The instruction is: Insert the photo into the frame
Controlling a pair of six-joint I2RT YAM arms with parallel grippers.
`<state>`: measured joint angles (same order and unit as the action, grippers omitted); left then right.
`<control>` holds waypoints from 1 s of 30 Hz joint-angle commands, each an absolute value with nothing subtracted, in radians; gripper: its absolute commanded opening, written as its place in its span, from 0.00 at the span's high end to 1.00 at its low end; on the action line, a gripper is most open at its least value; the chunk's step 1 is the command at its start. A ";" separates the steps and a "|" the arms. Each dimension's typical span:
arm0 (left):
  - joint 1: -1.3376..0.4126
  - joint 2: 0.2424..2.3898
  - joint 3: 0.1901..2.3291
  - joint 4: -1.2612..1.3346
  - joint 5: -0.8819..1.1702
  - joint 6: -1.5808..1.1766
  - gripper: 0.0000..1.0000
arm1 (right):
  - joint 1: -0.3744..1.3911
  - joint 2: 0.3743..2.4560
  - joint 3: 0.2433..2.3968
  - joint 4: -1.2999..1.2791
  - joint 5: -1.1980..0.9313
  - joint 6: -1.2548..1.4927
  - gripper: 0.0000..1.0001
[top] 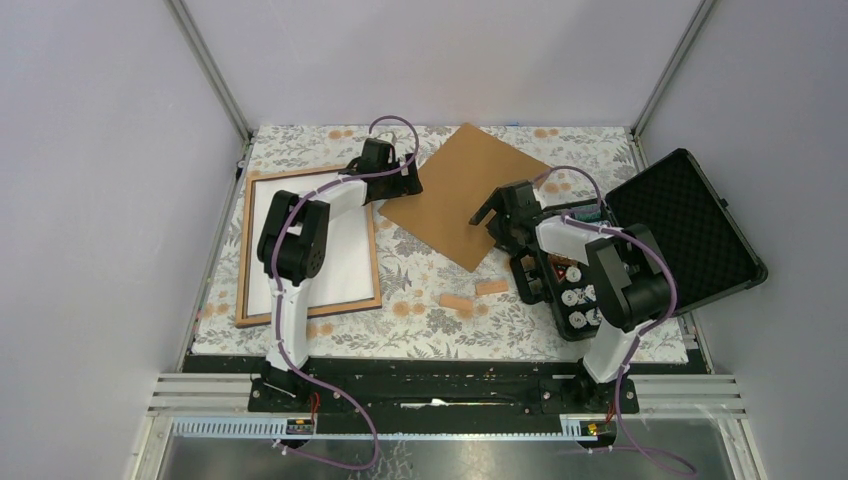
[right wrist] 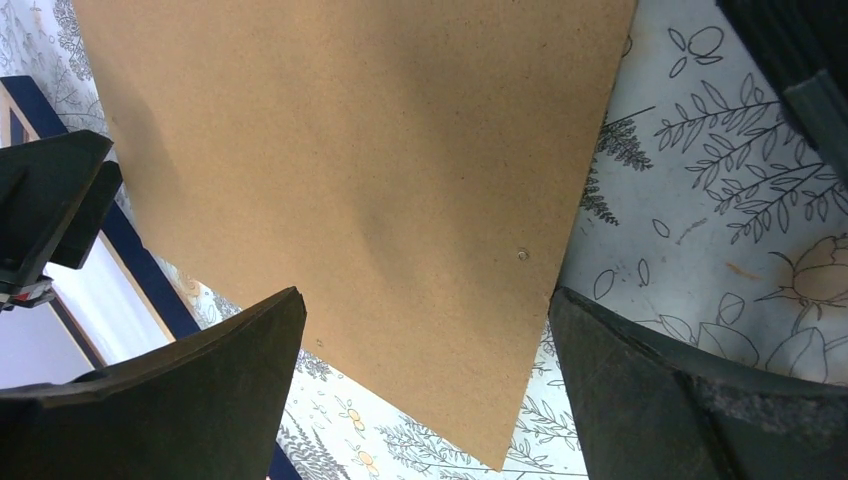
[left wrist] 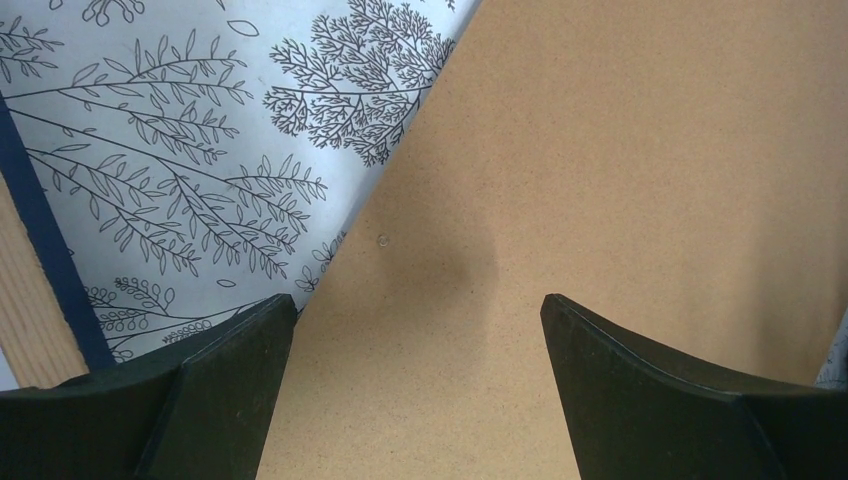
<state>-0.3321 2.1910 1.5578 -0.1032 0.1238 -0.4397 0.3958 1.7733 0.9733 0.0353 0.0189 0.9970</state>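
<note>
The frame (top: 310,305) lies flat at the left of the table, light wood rim up, and a white sheet (top: 345,255) fills it. No beach picture shows in any view. The plain brown backing board (top: 465,195) lies skewed at mid table. My left gripper (top: 405,185) is open and empty over the board's left corner (left wrist: 600,150); the frame's navy edge (left wrist: 40,230) shows at the left of its wrist view. My right gripper (top: 487,215) is open and empty over the board's near right edge (right wrist: 350,150). The right wrist view also shows the frame's navy side (right wrist: 150,265).
An open black foam-lined case (top: 690,230) sits at the right edge, with a black tray of small round parts (top: 565,285) beside it under the right arm. Two small tan pieces (top: 465,300) lie on the floral tablecloth (top: 430,320) near the front.
</note>
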 commanded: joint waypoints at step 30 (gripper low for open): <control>-0.409 2.101 1.202 0.124 0.343 -0.641 0.09 | 0.441 1.488 0.867 0.678 -0.133 1.158 0.00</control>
